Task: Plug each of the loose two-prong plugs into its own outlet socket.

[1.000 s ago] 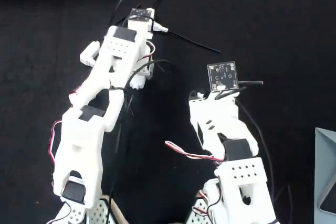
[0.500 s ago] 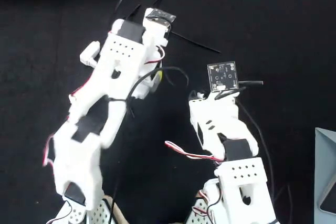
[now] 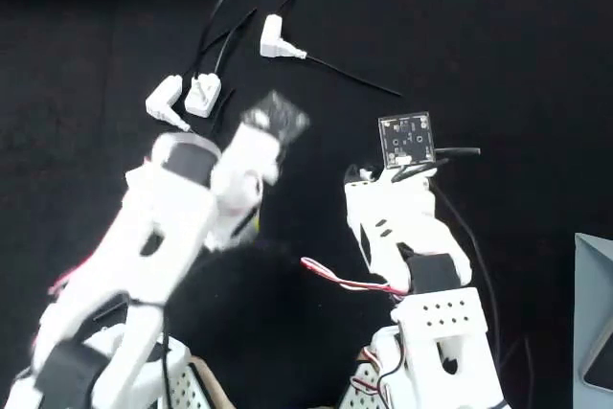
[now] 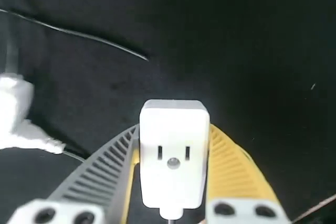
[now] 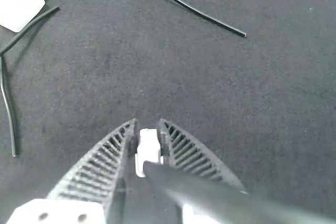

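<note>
My left gripper [image 4: 173, 182] is shut on a white outlet socket block [image 4: 174, 150], its slotted face turned to the camera, between a grey finger [image 4: 102, 169] and a yellow finger [image 4: 231, 169]. The left arm [image 3: 182, 208] stands raised over the near left of the table. My right gripper [image 5: 148, 153] is shut on a small white plug [image 5: 147, 149], low over the mat, with a thick black cable [image 5: 210, 195] running from it. The right arm [image 3: 402, 217] is near the middle. On the far side lie loose white plugs [image 3: 278, 40] [image 3: 165, 100] and a white block [image 3: 203, 95].
A thin black cable [image 3: 350, 74] trails from the far angled plug toward the middle. Other black cables [image 3: 225, 16] run off the far edge. A grey bin [image 3: 594, 313] stands at the right edge. The mat [image 3: 517, 64] is black cloth.
The left arm has drawn back from the far plugs toward the near edge and risen, uncovering the plugs it stood over. The right arm has kept still.
</note>
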Robot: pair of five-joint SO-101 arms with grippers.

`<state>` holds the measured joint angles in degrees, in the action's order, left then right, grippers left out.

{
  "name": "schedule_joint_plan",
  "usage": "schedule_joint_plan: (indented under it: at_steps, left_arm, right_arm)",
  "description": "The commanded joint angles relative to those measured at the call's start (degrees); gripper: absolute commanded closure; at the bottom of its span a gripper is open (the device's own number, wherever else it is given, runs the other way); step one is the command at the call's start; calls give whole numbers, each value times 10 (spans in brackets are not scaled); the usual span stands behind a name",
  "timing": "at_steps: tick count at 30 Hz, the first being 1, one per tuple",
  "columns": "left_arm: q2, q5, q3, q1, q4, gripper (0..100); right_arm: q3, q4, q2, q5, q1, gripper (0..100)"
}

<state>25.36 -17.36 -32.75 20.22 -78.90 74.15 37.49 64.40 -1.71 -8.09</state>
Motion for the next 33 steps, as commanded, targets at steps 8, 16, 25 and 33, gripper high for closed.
schedule_joint_plan:
  at_steps: [8,16,25,33]
  left_arm:
    - [111,7,-215,7,129,749]
    - [111,9,-95,7,-7,791]
    - [111,18,-231,29,96,798]
    - [104,44,-320,39,229,793]
  right_arm:
    - [-2,0,7,-7,-6,986]
    - [-2,0,7,-7,-7,986]
    - [-1,0,7,-18,-8,986]
    - [-1,0,7,-20,-8,986]
